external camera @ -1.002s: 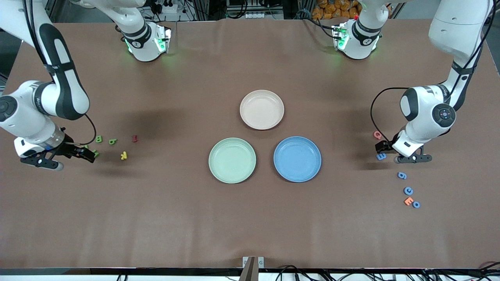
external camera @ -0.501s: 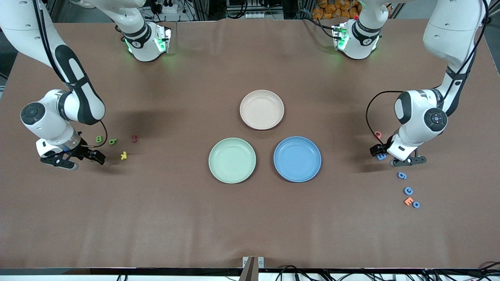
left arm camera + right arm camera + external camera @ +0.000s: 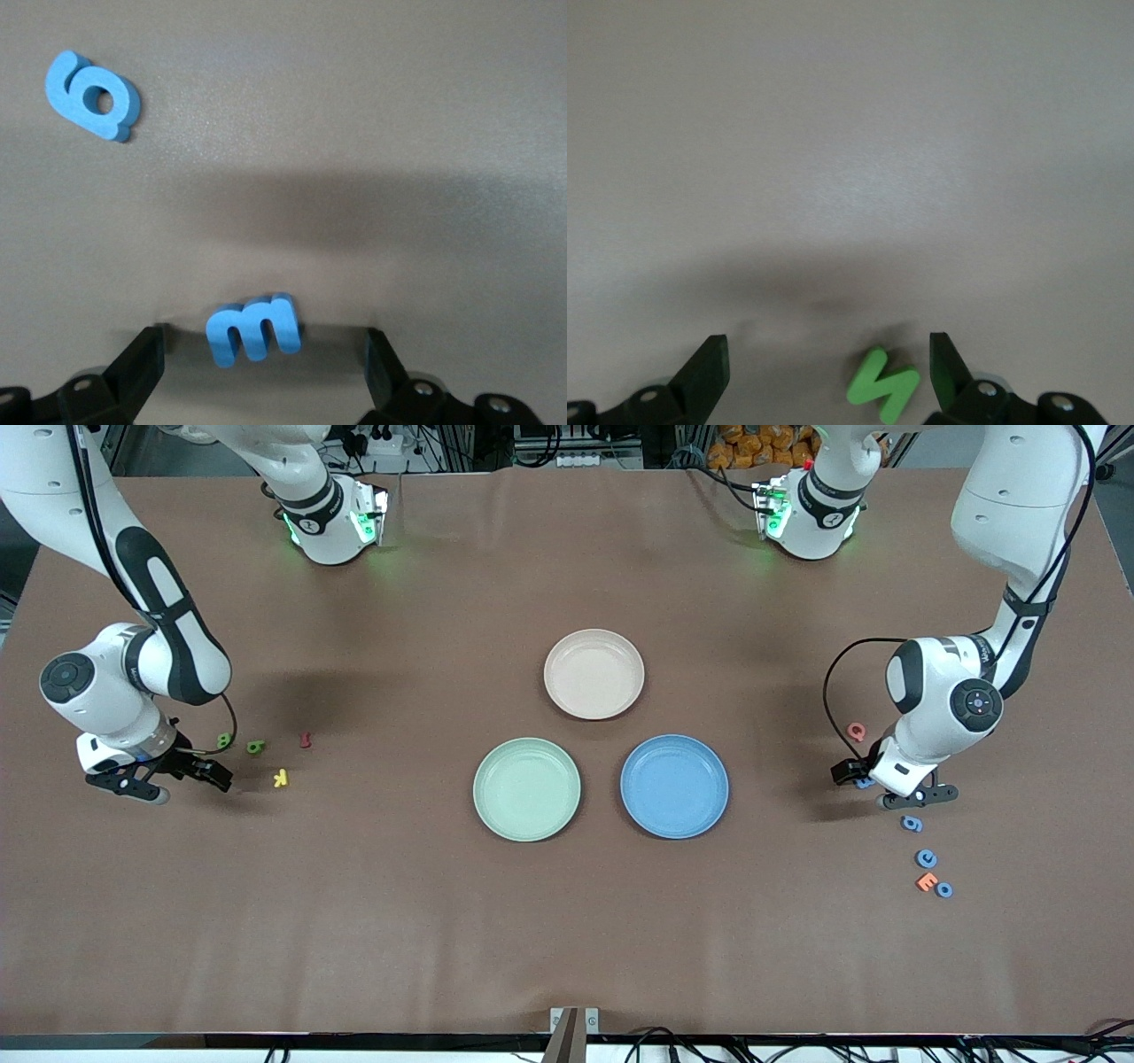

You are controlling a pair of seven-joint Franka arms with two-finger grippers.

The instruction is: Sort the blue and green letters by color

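Note:
My left gripper (image 3: pixel 266 345) is open, low over the table, with a blue letter (image 3: pixel 255 328) lying between its fingers and touching neither. A second blue letter (image 3: pixel 93 96) lies a short way off. In the front view my left gripper (image 3: pixel 855 778) is on the right, with three more blue letters (image 3: pixel 912 824) (image 3: pixel 926 858) (image 3: pixel 944 889) nearer the camera. My right gripper (image 3: pixel 828 350) is open, and a green letter (image 3: pixel 883 386) lies close to one finger. In the front view my right gripper (image 3: pixel 208 772) hides that letter. Two green letters (image 3: pixel 225 740) (image 3: pixel 256 747) lie just farther back.
A green plate (image 3: pixel 526 788) and a blue plate (image 3: pixel 674 786) sit mid-table, with a cream plate (image 3: pixel 594 673) farther back. A yellow K (image 3: pixel 281 778) and a red letter (image 3: pixel 305 739) lie near the green letters. A pink letter (image 3: pixel 856 732) and an orange letter (image 3: pixel 926 881) lie among the blue ones.
My left gripper has slid a little toward the plates and settled over the blue letter. My right arm has swung toward the green letters, its gripper now covering one of them.

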